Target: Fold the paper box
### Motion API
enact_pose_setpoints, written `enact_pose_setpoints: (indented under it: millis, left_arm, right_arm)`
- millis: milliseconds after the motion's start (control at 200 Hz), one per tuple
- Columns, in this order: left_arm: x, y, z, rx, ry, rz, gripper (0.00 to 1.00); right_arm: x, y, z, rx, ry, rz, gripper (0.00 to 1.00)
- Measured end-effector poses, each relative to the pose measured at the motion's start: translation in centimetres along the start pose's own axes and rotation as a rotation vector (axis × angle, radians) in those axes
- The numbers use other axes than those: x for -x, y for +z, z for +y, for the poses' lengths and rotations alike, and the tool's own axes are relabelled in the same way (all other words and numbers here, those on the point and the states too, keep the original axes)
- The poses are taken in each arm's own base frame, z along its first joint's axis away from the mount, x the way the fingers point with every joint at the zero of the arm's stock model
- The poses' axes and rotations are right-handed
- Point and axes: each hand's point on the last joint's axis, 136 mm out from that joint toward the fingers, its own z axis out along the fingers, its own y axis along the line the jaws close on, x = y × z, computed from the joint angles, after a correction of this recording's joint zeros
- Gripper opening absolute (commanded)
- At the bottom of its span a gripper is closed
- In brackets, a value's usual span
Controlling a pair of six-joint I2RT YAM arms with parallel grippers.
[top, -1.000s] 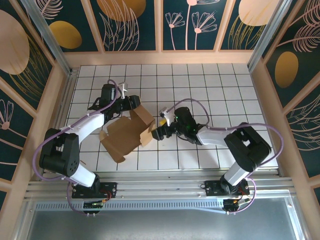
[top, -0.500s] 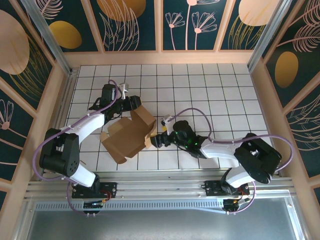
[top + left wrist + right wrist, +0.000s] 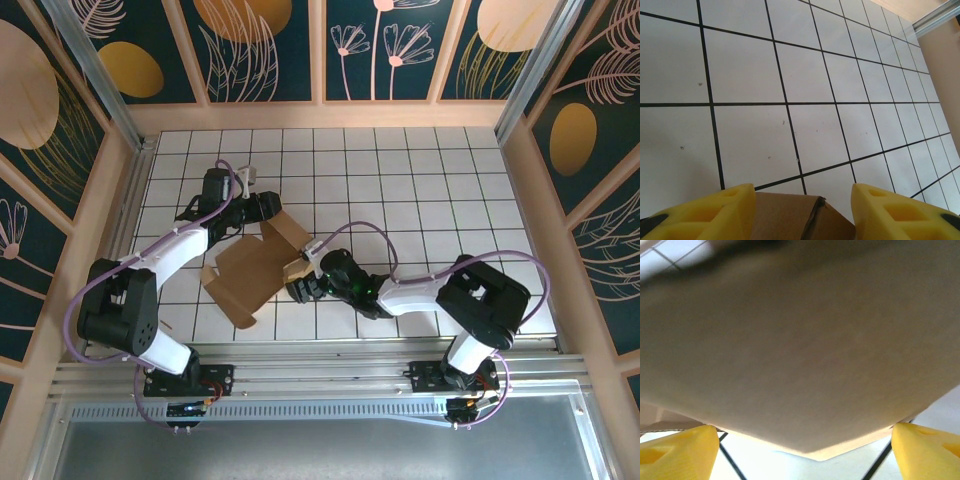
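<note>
Left of the table's (image 3: 420,200) middle lies the paper box (image 3: 250,272), half-formed, its long axis run from near-left to far-right, with flaps raised at the far-right end. It is judged light, stiff yet easily creased (and likely to skid), so best taken by flap edges. The left gripper (image 3: 266,209) is set astride the far edge, fingers apart; a pinch cannot be told. The right gripper (image 3: 297,286) is spread wide against the right flap.

Free tiled table (image 3: 420,170) far and right of the paper box (image 3: 250,270); wooden walls (image 3: 320,115) around.
</note>
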Motion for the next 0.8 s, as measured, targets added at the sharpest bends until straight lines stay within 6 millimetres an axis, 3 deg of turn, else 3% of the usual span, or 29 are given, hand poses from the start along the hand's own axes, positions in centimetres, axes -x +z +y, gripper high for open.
enact_pose_setpoints:
  millis: [170,385,576,716,801]
  left_arm:
    - [0.0,-0.1,0.0,0.0,-0.001,0.001,0.53]
    - [0.0,-0.1,-0.1,0.001,0.0,-0.002,0.52]
    - [0.6,-0.4,0.3,0.019,0.0,-0.025,0.52]
    - [1.1,-0.5,0.4,0.021,0.002,-0.043,0.52]
    - [1.2,-0.5,0.4,0.02,0.004,-0.046,0.52]
  right_arm:
    - [0.8,0.0,-1.9,-0.087,0.023,-0.03,0.75]
    - [1.2,0.6,-2.9,-0.146,0.052,-0.053,0.63]
    - [2.1,1.4,-3.7,-0.206,0.078,-0.078,0.44]
    - [2.6,1.8,-4.5,-0.251,0.091,-0.089,0.39]
    - [2.8,1.8,-4.8,-0.268,0.093,-0.094,0.47]
